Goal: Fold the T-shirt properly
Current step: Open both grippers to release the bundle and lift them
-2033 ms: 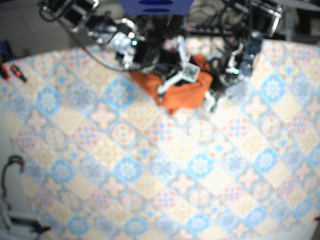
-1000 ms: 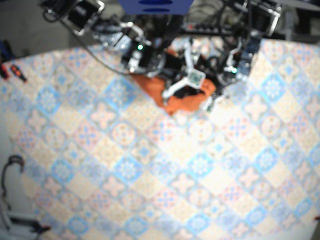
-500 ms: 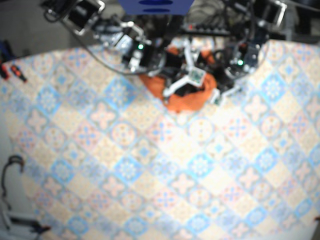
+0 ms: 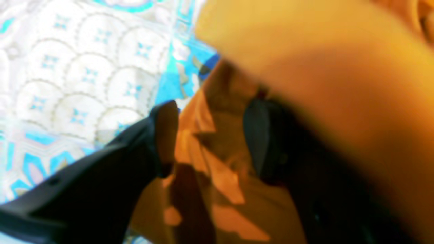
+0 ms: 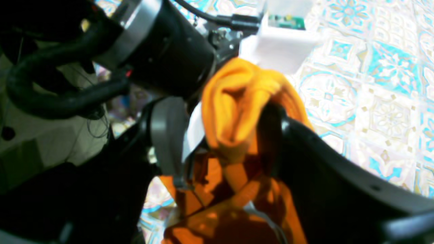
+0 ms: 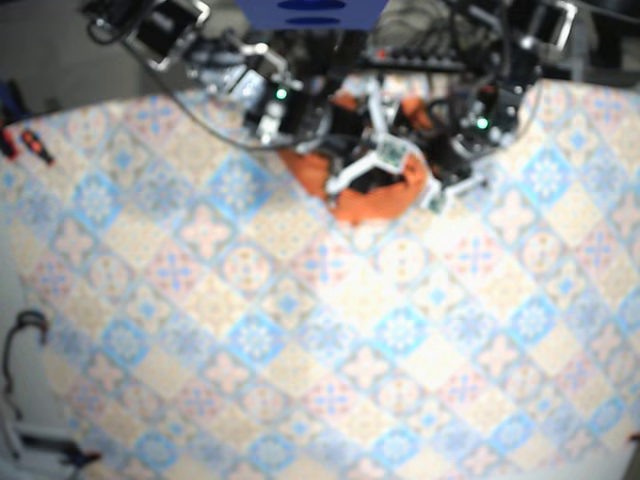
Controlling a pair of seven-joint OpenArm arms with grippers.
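Observation:
The orange T-shirt [image 6: 375, 203] lies bunched at the table's far edge, between the two arms. In the right wrist view my right gripper [image 5: 220, 132] is partly open around a thick roll of the shirt [image 5: 237, 108], lifted off the cloth. In the base view it sits at the bundle's top [image 6: 366, 168]. My left gripper [image 4: 210, 135] has its black fingers [image 4: 164, 135] apart with shirt folds [image 4: 217, 176] between them; a blurred fold hangs close to that camera. In the base view it is at the bundle's right edge [image 6: 432, 190].
A patterned blue and peach tablecloth [image 6: 300, 330] covers the table. Red-handled tools [image 6: 30, 145] lie at the left edge and a cable loop [image 6: 25, 335] at the lower left. Arm bodies and cables crowd the far edge behind the shirt.
The left arm has risen slightly at the right side of the bundle. The shirt has been gathered into a tighter heap, and the right gripper has shifted slightly right over it.

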